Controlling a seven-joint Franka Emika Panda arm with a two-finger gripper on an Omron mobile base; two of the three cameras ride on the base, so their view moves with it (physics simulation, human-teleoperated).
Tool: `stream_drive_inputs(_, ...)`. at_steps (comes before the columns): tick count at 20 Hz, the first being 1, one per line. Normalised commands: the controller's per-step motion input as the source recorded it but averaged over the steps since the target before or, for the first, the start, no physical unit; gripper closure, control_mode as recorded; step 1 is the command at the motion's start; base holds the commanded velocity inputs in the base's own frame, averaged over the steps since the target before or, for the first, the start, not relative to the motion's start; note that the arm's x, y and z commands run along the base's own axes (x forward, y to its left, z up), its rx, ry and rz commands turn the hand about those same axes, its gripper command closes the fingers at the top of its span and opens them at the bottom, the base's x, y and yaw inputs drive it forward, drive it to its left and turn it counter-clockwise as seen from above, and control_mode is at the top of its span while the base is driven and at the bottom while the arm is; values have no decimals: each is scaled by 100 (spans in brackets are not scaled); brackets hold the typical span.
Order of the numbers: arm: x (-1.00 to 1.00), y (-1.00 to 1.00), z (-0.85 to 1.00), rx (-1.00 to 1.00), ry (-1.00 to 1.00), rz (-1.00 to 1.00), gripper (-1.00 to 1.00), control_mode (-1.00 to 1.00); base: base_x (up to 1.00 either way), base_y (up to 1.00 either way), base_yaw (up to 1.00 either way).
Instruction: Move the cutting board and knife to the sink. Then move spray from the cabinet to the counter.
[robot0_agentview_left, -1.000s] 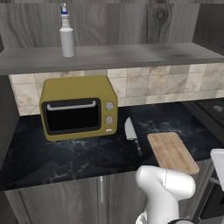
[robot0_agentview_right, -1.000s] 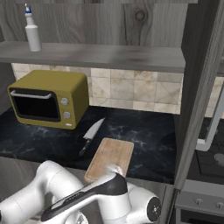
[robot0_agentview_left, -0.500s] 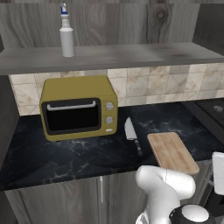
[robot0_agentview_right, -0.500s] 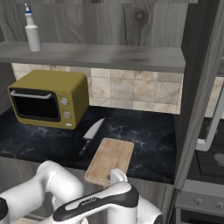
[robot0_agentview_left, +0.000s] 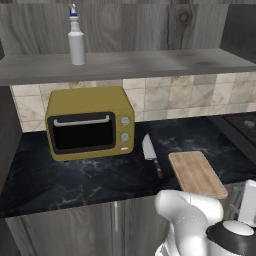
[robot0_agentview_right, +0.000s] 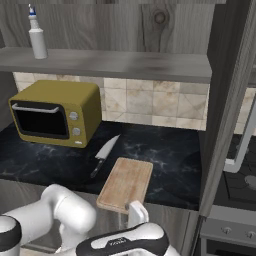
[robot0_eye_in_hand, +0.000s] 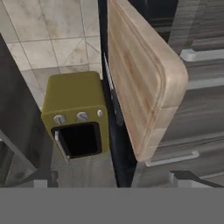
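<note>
A robot hand (robot0_eye_in_hand: 111, 181), its two dark fingertips (robot0_eye_in_hand: 43, 178) standing wide apart and holding nothing, noses up to the near edge of the cutting board (robot0_eye_in_hand: 140, 83), which runs down the upper right of the hand view, lying flat on the counter; the yellow oven (robot0_eye_in_hand: 76, 116) sits at centre left of that view, pale wall tiles above it. In the left base view the cutting board (robot0_agentview_left: 196, 173) lies flat at the lower right on the black counter (robot0_agentview_left: 75, 177), overhanging its front edge; the knife (robot0_agentview_left: 151, 154) rests just to its left, blade toward the wall, between board and yellow oven (robot0_agentview_left: 90, 122); the spray (robot0_agentview_left: 76, 37) stands upright at the upper left on the cabinet (robot0_agentview_left: 130, 62) shelf. In the right base view the cutting board (robot0_agentview_right: 126, 183) sits at lower centre, the knife (robot0_agentview_right: 105, 154) beside it to the left, the spray (robot0_agentview_right: 37, 35) in the upper left corner.
</note>
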Motion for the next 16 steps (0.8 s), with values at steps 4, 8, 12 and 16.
stream_drive_inputs(4, 4, -11, -11, 6, -17, 0, -100, -100, 0, 0, 0)
stream_drive_inputs(8, 2, -19, -1, 6, -9, 0, -100, -100, 0, 0, 0)
stream_drive_inputs(12, 4, -15, -5, 2, -6, 0, -100, -100, 0, 0, 0)
stream_drive_inputs(16, 0, -10, -10, 0, -2, 0, -100, -100, 0, 0, 0)
